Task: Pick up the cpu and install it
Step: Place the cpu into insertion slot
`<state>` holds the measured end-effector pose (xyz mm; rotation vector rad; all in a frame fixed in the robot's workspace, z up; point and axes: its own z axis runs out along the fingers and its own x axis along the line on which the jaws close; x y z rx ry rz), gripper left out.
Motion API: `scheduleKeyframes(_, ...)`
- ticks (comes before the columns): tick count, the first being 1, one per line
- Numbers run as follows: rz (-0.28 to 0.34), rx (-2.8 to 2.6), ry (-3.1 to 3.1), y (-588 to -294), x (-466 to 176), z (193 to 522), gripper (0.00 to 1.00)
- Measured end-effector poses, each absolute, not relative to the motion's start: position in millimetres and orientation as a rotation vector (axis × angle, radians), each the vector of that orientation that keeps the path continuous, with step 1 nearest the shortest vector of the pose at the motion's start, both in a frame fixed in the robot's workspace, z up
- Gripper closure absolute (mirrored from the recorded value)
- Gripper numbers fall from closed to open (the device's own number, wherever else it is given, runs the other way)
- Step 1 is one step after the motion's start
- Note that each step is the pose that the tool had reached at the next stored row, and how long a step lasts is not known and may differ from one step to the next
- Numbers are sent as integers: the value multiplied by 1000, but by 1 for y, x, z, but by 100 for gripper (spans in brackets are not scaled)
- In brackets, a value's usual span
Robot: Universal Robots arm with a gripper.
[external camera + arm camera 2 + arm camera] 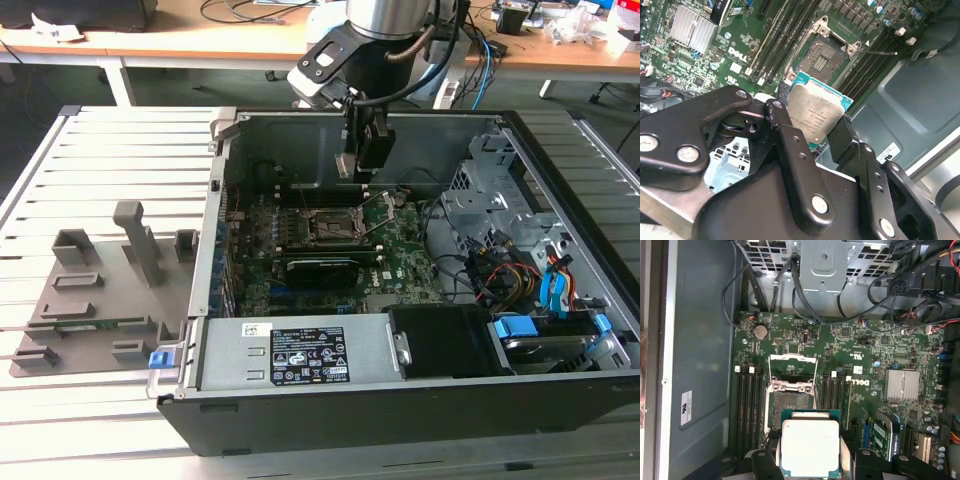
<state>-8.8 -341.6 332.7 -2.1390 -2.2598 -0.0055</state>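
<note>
Hovering above the open socket point(790, 405), the gripper point(365, 172) is clamped on the cpu point(810, 447) by opposite edges, lid up, presumably sparing its contacts and squaring it to the socket.

**One of Nearly Everything, Counted**

There was one computer case point(400, 415), and in it one motherboard point(860, 340) with one open socket point(790, 407). One cpu point(810, 447) was counted, and one gripper point(809, 120) with two black fingers point(787, 145). Memory slots point(750, 405) stood in two banks, one on each side of the socket. The board carried one finned silver heatsink point(901, 385) and one coin battery point(760, 331). One labelled power supply point(300, 355) and one grey holder plate point(100, 305) were there too.
</note>
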Motion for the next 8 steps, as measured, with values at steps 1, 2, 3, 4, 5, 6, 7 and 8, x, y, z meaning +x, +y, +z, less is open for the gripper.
scheduleKeyframes(1, -5, -2139, -2260, -342, -9, 333, 45)
scheduleKeyframes(2, -5, -2139, -2260, -342, -9, 332, 45)
scheduleKeyframes(3, -6, -2139, -2260, -342, -9, 332, 45)
scheduleKeyframes(4, -6, -2139, -2260, -342, -9, 329, 45)
scheduleKeyframes(5, -6, -2139, -2260, -342, -9, 328, 45)
scheduleKeyframes(6, -6, -2139, -2260, -342, -9, 326, 45)
scheduleKeyframes(7, -6, -2139, -2260, -342, -9, 324, 45)
scheduleKeyframes(8, -6, -2139, -2260, -342, -9, 323, 45)
